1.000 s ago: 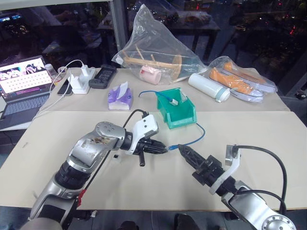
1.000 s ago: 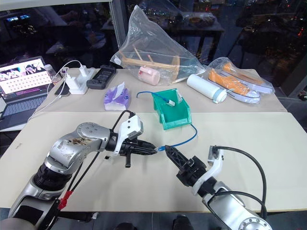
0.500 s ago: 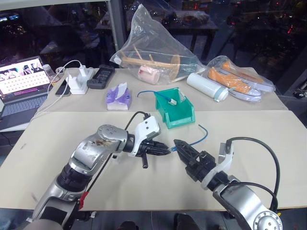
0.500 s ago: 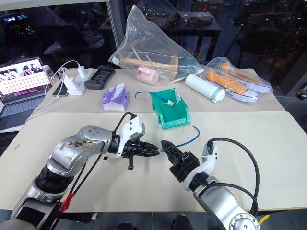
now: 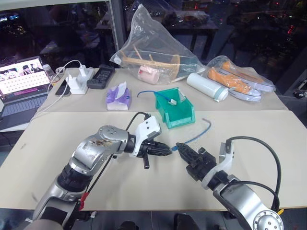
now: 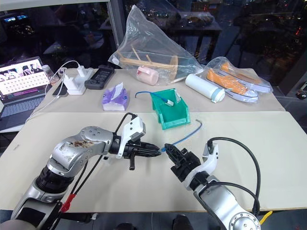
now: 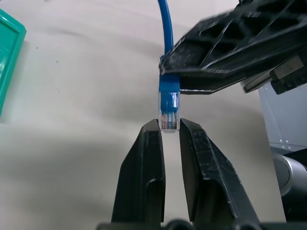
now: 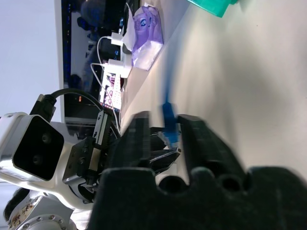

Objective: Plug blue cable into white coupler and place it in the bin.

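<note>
Blue cable [image 7: 165, 48] about to be pinched near its clear plug by right hand [image 5: 181, 148], plug held between tips of left hand [image 5: 169, 151], likely for mating. Left hand nearly closed; white coupler in it, if any, not discernible. Bin [image 5: 178, 116] beyond both hands on worktop [image 5: 249, 129].

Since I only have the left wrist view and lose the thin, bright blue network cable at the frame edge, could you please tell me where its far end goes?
Observer: From the right gripper the blue cable curves away toward the robot's right, ending to the right of the teal plastic bin.
Operator: Is that bin empty?
Observer: No, a second blue cable with a white coupler already lies in it.
Operator: What is behind it?
Observer: A white bottle lies on its side, behind and to the right.
</note>
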`<action>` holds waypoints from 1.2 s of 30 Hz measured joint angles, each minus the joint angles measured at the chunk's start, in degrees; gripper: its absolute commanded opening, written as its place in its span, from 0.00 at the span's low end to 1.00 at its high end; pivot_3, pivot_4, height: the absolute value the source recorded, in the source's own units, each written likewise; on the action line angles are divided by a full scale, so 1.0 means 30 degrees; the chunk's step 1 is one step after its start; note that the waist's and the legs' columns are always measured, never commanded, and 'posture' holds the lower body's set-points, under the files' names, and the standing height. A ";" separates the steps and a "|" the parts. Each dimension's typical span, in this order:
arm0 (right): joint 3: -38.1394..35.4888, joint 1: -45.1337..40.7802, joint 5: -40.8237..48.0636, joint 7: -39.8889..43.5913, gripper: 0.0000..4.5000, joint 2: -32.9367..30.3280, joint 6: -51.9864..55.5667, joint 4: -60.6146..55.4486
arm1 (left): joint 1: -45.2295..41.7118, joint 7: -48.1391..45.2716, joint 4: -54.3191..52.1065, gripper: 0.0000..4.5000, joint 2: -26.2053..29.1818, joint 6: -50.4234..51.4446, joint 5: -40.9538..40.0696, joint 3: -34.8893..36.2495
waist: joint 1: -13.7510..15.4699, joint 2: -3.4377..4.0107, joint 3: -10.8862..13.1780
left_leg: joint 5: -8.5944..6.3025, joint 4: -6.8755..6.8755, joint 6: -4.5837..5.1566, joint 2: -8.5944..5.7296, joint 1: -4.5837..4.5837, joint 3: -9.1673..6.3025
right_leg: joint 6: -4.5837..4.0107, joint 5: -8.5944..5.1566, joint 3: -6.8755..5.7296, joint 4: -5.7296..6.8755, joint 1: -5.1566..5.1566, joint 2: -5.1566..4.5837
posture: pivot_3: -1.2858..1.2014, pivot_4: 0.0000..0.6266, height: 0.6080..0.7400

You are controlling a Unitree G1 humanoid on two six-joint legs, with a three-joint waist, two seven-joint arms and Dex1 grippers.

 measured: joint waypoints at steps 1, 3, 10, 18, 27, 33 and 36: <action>0.0023 -0.0001 0.0003 0.0000 0.01 -0.0017 -0.0051 0.0000 | 0.0000 0.0028 0.0000 0.02 -0.0001 0.0028 -0.0034 -0.0001 | -0.0004 0.0000 0.0000 | 0.0000 0.0000 0.0001 0.0000 0.0000 0.0000 | 0.0000 0.0000 0.0001 0.0000 0.0000 0.0000 | 0.52 0.24 1.00; 0.0081 0.0006 0.0003 0.0000 0.01 -0.0033 -0.0146 0.0000 | -0.0001 0.0130 -0.0054 0.02 0.0000 0.0163 -0.0105 0.0003 | -0.0005 0.0000 0.0000 | 0.0000 0.0000 0.0001 0.0000 0.0000 0.0001 | 0.0000 0.0000 0.0001 0.0000 0.0000 0.0001 | 0.52 0.24 1.00; 0.0279 0.0023 0.0003 0.0010 0.00 -0.0169 -0.0380 -0.0001 | 0.0019 0.0496 -0.0281 0.12 0.0117 0.0432 -0.0372 0.0003 | -0.0006 0.0000 0.0000 | 0.0000 0.0000 0.0000 0.0000 -0.0001 0.0000 | 0.0000 0.0000 0.0001 -0.0001 0.0000 0.0000 | 0.52 0.24 1.00; 0.0451 0.0086 0.0014 0.0232 0.00 -0.0277 -0.0570 -0.0050 | 0.0826 0.0350 -0.1093 0.75 0.1299 0.1744 -0.2493 0.2290 | -0.0103 0.0002 0.0001 | -0.0001 -0.0016 0.0002 0.0004 0.0004 -0.0002 | -0.0008 -0.0006 0.0001 0.0006 -0.0016 0.0003 | 0.52 0.24 1.00; 0.0670 -0.0808 0.0802 0.0992 0.00 -0.0675 -0.0512 0.0611 | 0.4722 -0.0022 -0.0821 1.00 0.3617 -0.0170 -0.4912 1.0570 | -0.0158 0.0021 0.0001 | 0.0000 -0.0040 0.0000 0.0024 0.0026 0.0002 | -0.0030 -0.0017 0.0010 0.0020 -0.0043 0.0029 | 0.52 0.24 1.00; 0.0851 -0.1913 0.1675 0.1146 0.00 -0.1190 -0.0165 0.1306 | 1.0601 0.0542 -0.1138 1.00 0.2651 -0.2801 -0.4788 1.4512 | -0.0098 0.0025 -0.0001 | -0.0003 -0.0054 -0.0001 0.0039 0.0022 0.0019 | -0.0032 -0.0015 0.0020 -0.0010 -0.0050 0.0027 | 0.52 0.24 1.00; 0.0994 -0.2187 0.1858 0.1313 0.00 -0.1317 -0.0042 0.1642 | 1.4117 0.2178 -0.2197 1.00 0.0528 -0.4352 -0.3987 1.5079 | -0.0023 0.0017 -0.0003 | -0.0005 -0.0054 -0.0002 0.0046 0.0003 0.0012 | -0.0033 -0.0015 0.0000 -0.0028 -0.0044 0.0027 | 0.52 0.24 1.00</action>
